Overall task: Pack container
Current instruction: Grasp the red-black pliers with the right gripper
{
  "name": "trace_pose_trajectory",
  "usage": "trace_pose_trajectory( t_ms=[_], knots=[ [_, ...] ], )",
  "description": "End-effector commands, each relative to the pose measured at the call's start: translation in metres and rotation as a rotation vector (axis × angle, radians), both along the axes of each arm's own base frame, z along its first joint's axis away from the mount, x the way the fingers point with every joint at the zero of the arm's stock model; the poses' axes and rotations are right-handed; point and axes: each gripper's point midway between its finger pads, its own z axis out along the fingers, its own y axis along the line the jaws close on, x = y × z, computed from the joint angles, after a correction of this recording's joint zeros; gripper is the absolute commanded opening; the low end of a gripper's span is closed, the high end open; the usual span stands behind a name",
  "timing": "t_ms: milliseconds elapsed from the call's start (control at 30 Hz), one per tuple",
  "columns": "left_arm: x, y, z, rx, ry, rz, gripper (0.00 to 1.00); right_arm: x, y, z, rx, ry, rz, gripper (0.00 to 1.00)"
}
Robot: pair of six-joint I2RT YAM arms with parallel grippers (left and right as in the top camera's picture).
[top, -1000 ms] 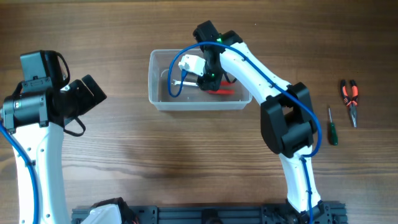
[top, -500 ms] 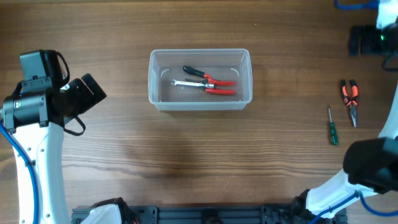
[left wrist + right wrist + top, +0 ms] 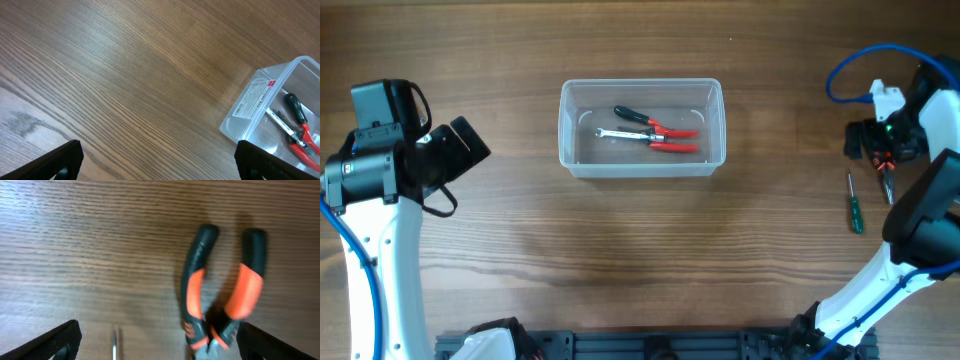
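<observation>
Clear plastic container [image 3: 640,172] sits between the arms and already has red pliers [image 3: 672,146] and a wrench [image 3: 616,133] in it. Orange pliers [image 3: 220,295] and green screwdriver [image 3: 855,208], well right of it, aren't in yet. Left gripper [image 3: 160,165] and right gripper [image 3: 157,342] both gape wide, empty.

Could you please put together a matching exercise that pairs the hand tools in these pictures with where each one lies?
Things:
1. red pliers
2. orange pliers
3. green screwdriver

Places:
A. on the table, right beneath the right tool
B. inside the container
C. on the table in the open, nearer the robot's base than the right tool

Pairs: 1-B, 2-A, 3-C
</observation>
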Motion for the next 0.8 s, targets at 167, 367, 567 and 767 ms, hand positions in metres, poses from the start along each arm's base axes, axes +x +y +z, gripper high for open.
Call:
trace_pose_trajectory(
  t_ms=[167, 367, 567, 767],
  knots=[
    [0.001, -0.001, 0.001, -0.008, -0.006, -0.012, 1.0, -0.004, 0.021, -0.032, 0.086, -0.022, 0.034, 0.99],
    [0.001, -0.001, 0.001, -0.008, -0.005, -0.012, 1.0, 0.006, 0.036, -0.03, 0.179, -0.077, -0.003, 0.96],
    [0.001, -0.001, 0.001, -0.008, -0.005, -0.012, 1.0, 0.0, 0.01, -0.032, 0.038, -0.032, -0.07, 0.98],
    [0.0, -0.001, 0.0, -0.009, -0.002, -0.012, 1.0, -0.003, 0.001, -0.032, -0.001, -0.022, -0.105, 0.86]
  ],
)
